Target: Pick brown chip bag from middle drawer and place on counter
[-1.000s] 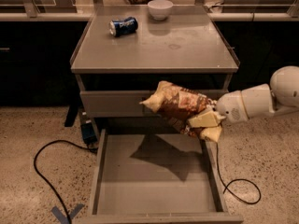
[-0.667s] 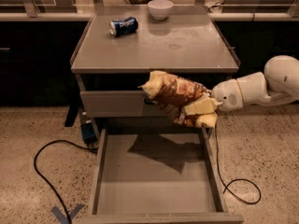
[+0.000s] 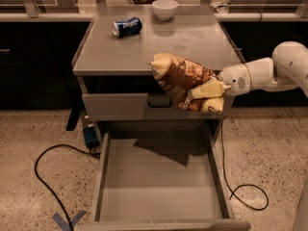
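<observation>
Pincer (image 3: 206, 96) clenches bag (image 3: 175, 76) by one end at tabletop (image 3: 192, 42) edge; bag hangs low, could catch the rim and drop into drawer (image 3: 159, 179).

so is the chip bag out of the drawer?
Out. The gripper holds the bag in the air by the counter's front edge, above the open drawer.

Dim, warm overhead light; faint sheen on bench (image 3: 192, 40); end effector (image 3: 210, 96), at bench front gripping brown chip bag (image 3: 177, 77), shadows open drawer (image 3: 159, 189) floor.
</observation>
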Controlling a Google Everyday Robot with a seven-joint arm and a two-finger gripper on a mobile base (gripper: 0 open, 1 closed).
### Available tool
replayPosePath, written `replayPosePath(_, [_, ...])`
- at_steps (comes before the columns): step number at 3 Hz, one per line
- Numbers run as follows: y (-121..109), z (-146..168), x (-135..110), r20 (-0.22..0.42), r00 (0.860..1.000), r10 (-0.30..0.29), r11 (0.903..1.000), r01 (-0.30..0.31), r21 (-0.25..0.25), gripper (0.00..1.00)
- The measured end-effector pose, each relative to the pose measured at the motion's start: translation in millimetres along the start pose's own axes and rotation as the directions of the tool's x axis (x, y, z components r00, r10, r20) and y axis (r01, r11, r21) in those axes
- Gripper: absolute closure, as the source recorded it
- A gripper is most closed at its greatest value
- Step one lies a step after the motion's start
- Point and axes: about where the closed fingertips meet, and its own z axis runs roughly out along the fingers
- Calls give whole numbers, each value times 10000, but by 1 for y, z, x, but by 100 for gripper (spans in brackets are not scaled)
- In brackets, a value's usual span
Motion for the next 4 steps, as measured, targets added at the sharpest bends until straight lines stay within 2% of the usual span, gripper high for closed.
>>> replayPosePath(1, [0,0,0,0,10000,0,10000,0,0,100])
replayPosePath(2, [-17,-17,-23,118,9980,-628,9957,618,683,100])
replayPosePath(3, [-38,-42,-62,310,9861,-1633,9756,1567,1541,100])
replayPosePath(4, [-51,-59,-94,198,9669,-2544,9446,2440,2193,100])
